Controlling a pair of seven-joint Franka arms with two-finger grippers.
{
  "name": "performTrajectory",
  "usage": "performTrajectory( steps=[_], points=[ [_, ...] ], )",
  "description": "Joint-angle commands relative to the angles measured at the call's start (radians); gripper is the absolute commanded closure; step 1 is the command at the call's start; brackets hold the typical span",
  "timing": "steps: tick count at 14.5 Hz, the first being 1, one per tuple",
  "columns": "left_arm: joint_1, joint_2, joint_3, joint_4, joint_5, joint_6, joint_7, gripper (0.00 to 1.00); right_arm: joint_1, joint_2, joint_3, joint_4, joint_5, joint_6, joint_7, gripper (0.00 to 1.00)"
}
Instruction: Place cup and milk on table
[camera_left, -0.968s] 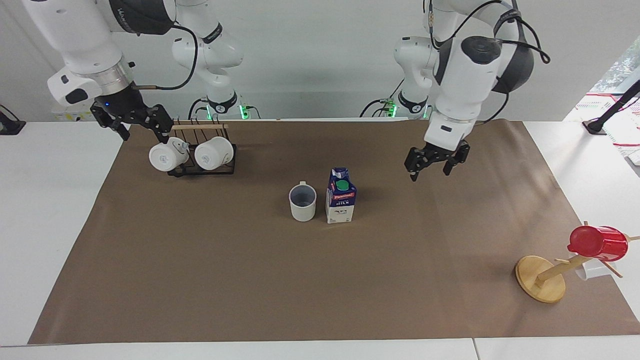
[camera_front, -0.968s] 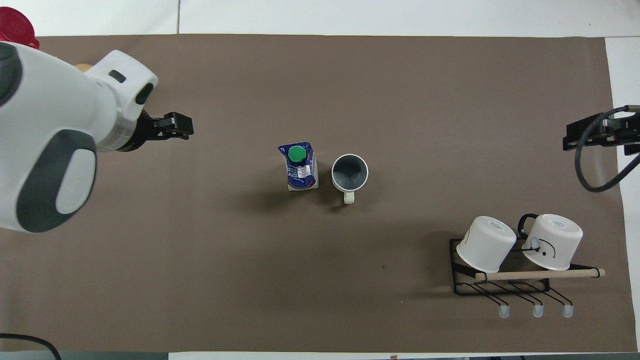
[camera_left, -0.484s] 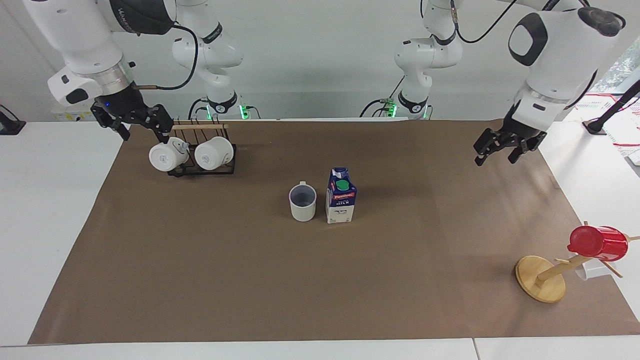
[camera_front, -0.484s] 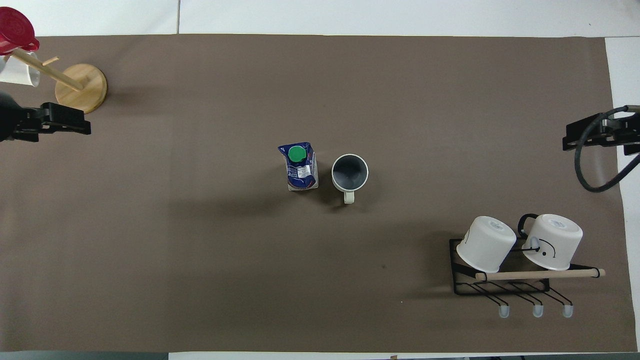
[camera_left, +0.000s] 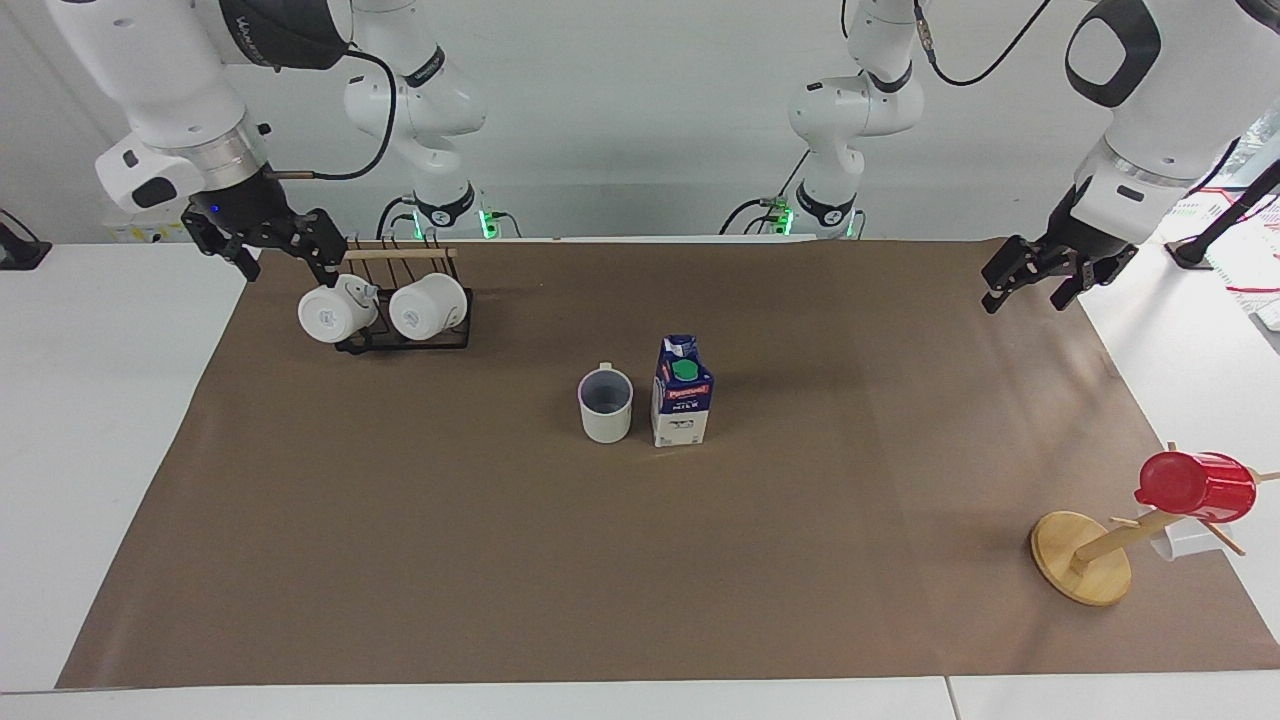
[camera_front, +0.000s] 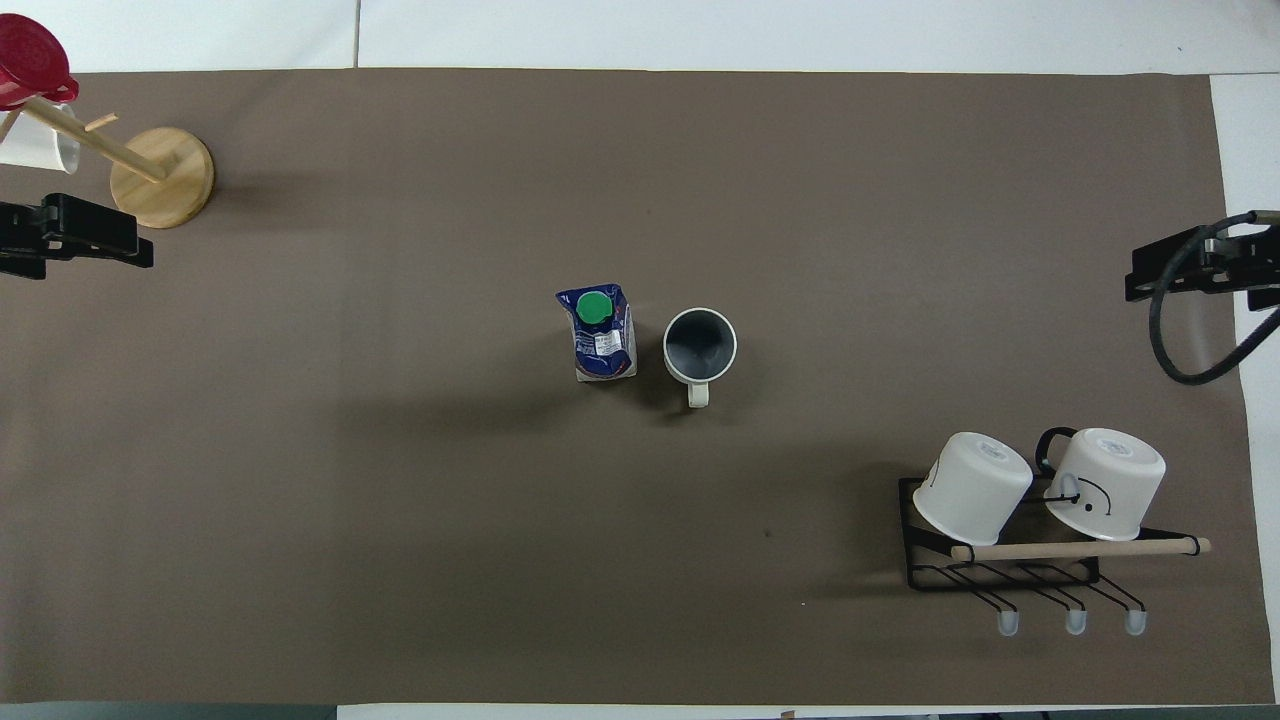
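Off-white ceramic mug (camera_left: 605, 405) upright on brown paper-covered table (camera_left: 450, 560), blue-white milk carton (camera_left: 682, 392) just beside it, toward left arm's end. Left gripper (camera_left: 1035, 284) open, empty, well apart from mug. Right gripper (camera_left: 268, 258) open, empty, well apart too.

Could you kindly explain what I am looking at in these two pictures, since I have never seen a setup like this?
These are two robot arms at a table covered with brown paper. One picture faces the robots; the other looks down from above them. In the middle stand the cup and the milk, upright, side by side, held by nothing. The left gripper hangs empty over its end of the paper, fingers open. The right gripper waits above a black rack holding two white mugs. A wooden mug tree carries a red cup.
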Motion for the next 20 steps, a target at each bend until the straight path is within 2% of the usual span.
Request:
performTrajectory(
  steps=[1,5,7,9,20],
  points=[
    [-0.007,-0.008,0.0,-0.011,-0.01,-0.009,0.016,0.0,-0.005,0.002,0.006,0.008,-0.006,-0.007,-0.017,0.0],
    [-0.036,-0.008,-0.005,0.004,0.038,-0.03,0.018,0.0,-0.005,0.005,0.006,0.012,-0.015,-0.008,-0.023,0.0],
    [-0.037,-0.052,-0.004,-0.029,0.038,-0.05,0.013,0.0,-0.01,0.005,0.006,0.015,-0.009,-0.013,-0.023,0.0],
    [-0.037,-0.06,-0.004,-0.031,0.038,-0.064,0.007,0.0,-0.016,0.003,0.006,0.014,0.003,-0.016,-0.025,0.0],
    [-0.03,-0.073,0.004,-0.017,0.047,-0.127,0.01,0.0,-0.011,-0.001,0.004,0.0,0.005,-0.005,-0.023,0.0]
  ],
)
